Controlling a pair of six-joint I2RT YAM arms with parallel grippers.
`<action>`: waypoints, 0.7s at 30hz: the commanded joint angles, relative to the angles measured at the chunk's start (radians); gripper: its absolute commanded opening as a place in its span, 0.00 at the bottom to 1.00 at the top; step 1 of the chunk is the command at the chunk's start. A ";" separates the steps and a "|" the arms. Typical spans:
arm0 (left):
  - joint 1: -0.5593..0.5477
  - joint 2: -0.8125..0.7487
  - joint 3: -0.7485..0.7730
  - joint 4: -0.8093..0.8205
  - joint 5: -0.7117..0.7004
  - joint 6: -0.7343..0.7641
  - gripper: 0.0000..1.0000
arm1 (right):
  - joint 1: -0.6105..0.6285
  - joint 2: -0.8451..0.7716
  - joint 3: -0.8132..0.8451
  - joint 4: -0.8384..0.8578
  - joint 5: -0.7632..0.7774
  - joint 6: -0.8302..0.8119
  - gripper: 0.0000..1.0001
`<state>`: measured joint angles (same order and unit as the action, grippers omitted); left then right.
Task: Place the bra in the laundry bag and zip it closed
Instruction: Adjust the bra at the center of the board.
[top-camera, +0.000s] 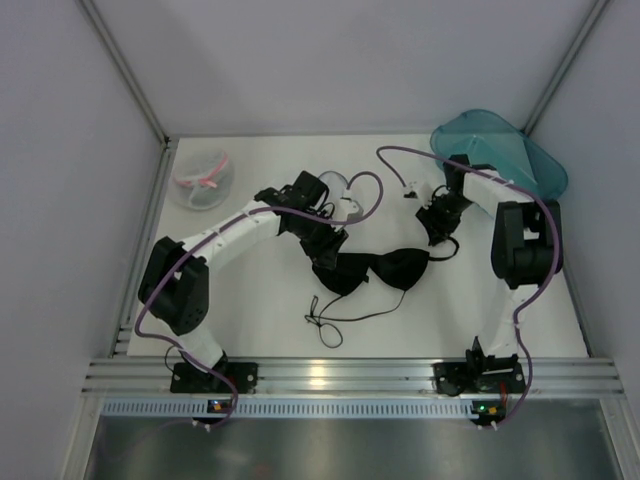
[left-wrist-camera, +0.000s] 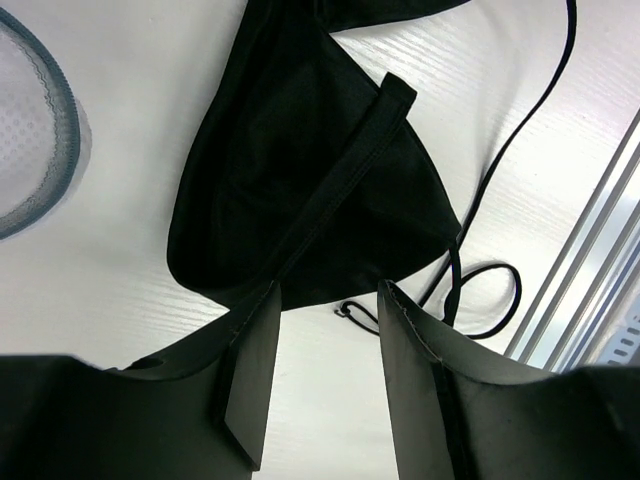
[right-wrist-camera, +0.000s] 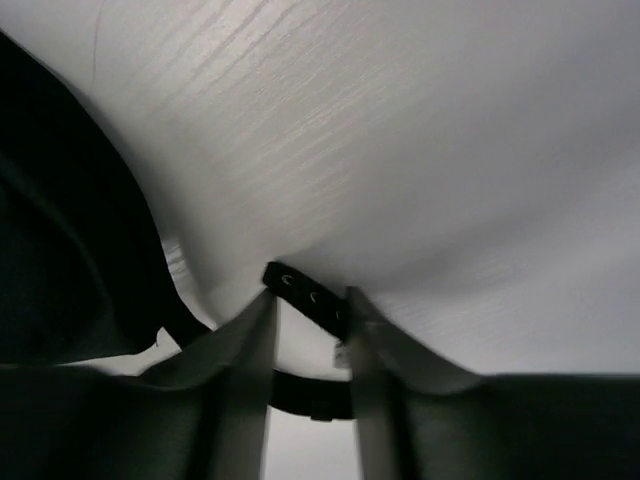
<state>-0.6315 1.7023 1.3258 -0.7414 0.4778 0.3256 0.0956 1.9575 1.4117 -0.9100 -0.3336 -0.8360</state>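
Note:
The black bra (top-camera: 382, 270) lies flat in the middle of the table, its thin straps trailing toward the near edge. In the left wrist view a cup (left-wrist-camera: 300, 170) lies just ahead of my open left gripper (left-wrist-camera: 325, 300), and the left fingertip is above the cup's edge. My right gripper (right-wrist-camera: 310, 300) is at the bra's right end (top-camera: 440, 240). It is closing, with the hook-and-eye strap end (right-wrist-camera: 300, 288) lying across between its fingertips. The laundry bag (left-wrist-camera: 40, 150), with its grey zip rim, lies behind my left arm (top-camera: 345, 190) and is mostly hidden.
A similar round bag with a pink rim (top-camera: 203, 178) sits at the back left. A teal plastic bin (top-camera: 500, 150) stands at the back right. A purple cable (top-camera: 400, 175) loops over the table behind the grippers. The metal rail (top-camera: 330, 375) runs along the near edge.

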 joint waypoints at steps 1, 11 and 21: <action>0.007 -0.055 0.036 -0.003 -0.013 0.017 0.49 | 0.003 -0.002 -0.019 0.086 0.033 -0.003 0.27; 0.032 -0.105 -0.002 -0.001 -0.036 -0.042 0.50 | -0.085 -0.181 -0.028 0.267 0.073 0.196 0.00; 0.110 -0.197 -0.034 0.023 -0.013 -0.111 0.98 | -0.152 -0.433 -0.076 0.471 -0.132 0.395 0.00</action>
<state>-0.5415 1.5806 1.3087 -0.7471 0.4488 0.2501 -0.0673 1.5875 1.3407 -0.5365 -0.3382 -0.5323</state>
